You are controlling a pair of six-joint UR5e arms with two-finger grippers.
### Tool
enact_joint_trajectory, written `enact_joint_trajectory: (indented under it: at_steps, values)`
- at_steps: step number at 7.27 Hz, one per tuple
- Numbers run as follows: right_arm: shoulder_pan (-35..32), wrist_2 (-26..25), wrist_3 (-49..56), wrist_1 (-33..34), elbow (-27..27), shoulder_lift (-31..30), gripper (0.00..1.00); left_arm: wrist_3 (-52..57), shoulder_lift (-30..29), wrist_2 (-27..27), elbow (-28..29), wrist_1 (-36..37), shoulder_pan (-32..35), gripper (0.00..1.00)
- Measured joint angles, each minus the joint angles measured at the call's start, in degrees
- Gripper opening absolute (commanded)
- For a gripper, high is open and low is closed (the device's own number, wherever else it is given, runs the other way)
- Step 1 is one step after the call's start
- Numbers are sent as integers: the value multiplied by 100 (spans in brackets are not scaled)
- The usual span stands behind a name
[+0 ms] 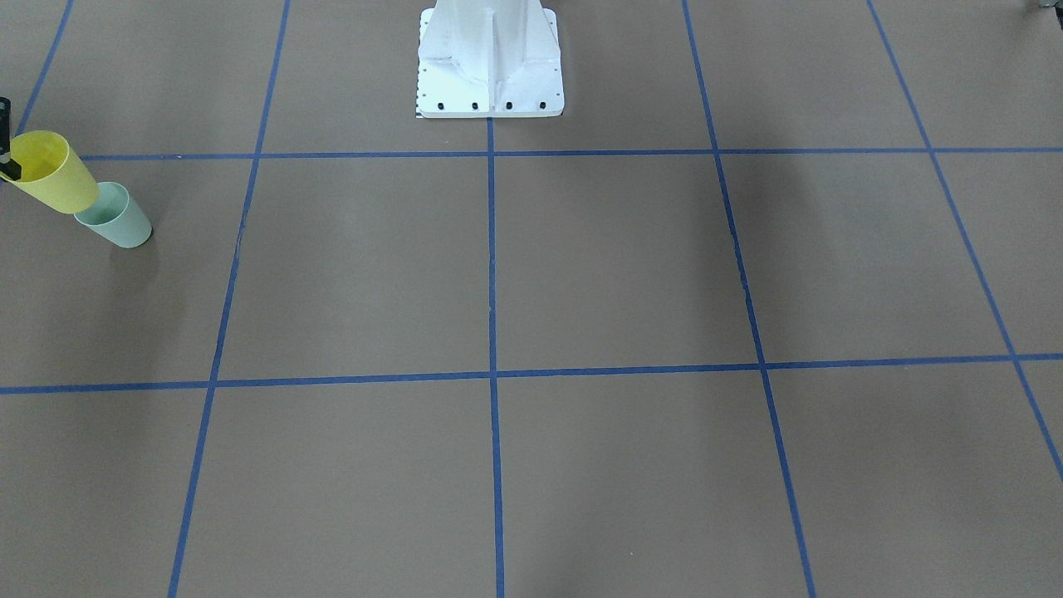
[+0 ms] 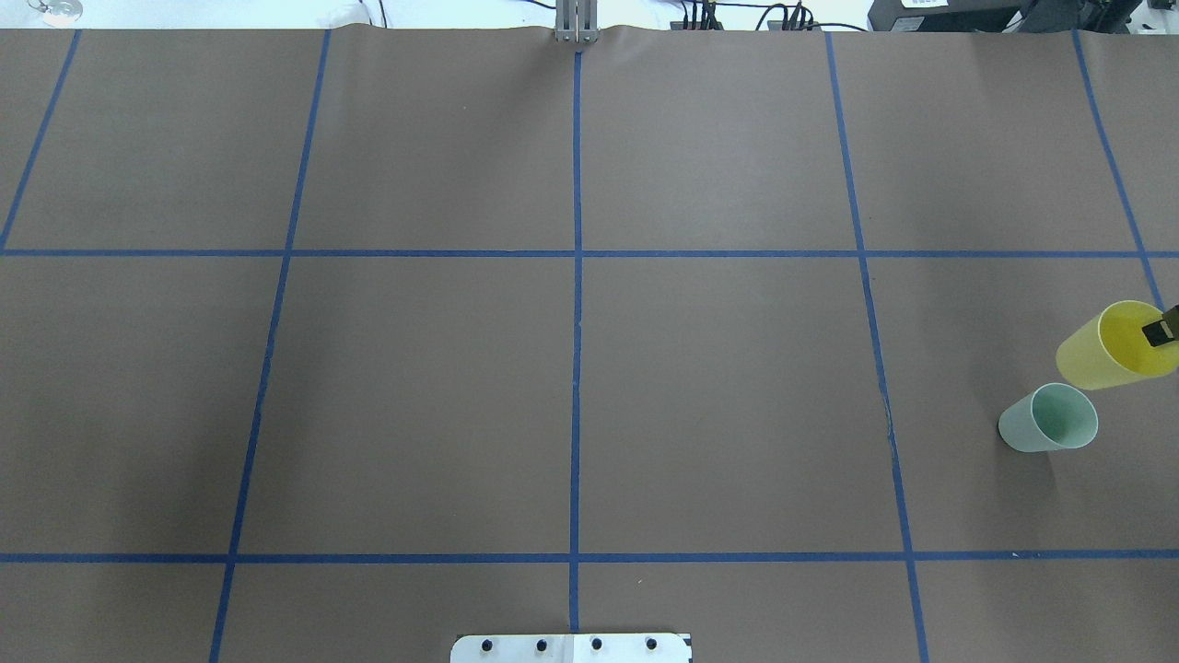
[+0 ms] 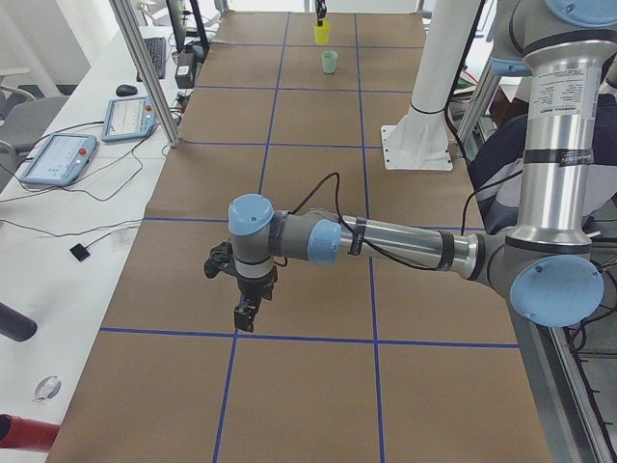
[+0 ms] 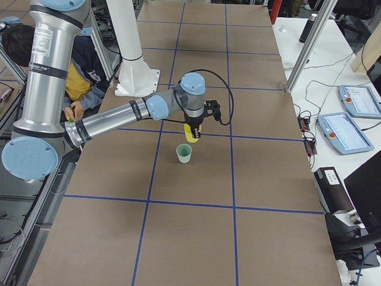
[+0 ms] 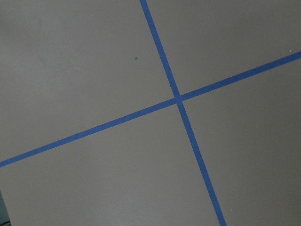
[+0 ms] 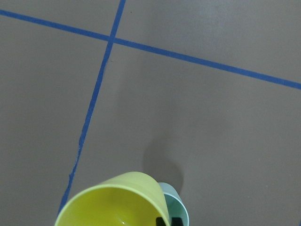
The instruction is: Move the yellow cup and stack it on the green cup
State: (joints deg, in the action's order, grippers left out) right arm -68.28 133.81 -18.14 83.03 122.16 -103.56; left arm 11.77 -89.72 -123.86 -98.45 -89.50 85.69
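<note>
My right gripper (image 2: pixel 1162 330) is shut on the rim of the yellow cup (image 2: pixel 1110 348) and holds it upright above the table at the far right edge. One dark finger (image 6: pixel 163 221) reaches inside the cup (image 6: pixel 113 202). The green cup (image 2: pixel 1050 419) stands upright on the table just beside and below the yellow cup, and it also shows in the front view (image 1: pixel 115 218) and the right wrist view (image 6: pixel 178 208). The yellow cup (image 1: pixel 54 172) overlaps the green cup's rim in the front view. My left gripper (image 3: pixel 246 316) hovers low over the table's left end; it is open.
The white robot base (image 1: pixel 490 75) stands at the table's near-robot edge. Blue tape lines (image 2: pixel 577 276) divide the brown table into squares. A person (image 4: pixel 83 65) sits beside the robot. Tablets (image 4: pixel 357 101) and cables lie on the side benches.
</note>
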Motion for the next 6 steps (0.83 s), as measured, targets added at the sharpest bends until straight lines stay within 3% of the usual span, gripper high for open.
enact_joint_trajectory:
  at_steps: [3,6]
  values:
    - [47,195,-704,-1431,-615,-292,0,1,6,-6,-89,3,0,100]
    - [360,251,-1185,-1805,-706,-430,0,1,2,-7,-103,1,0,100]
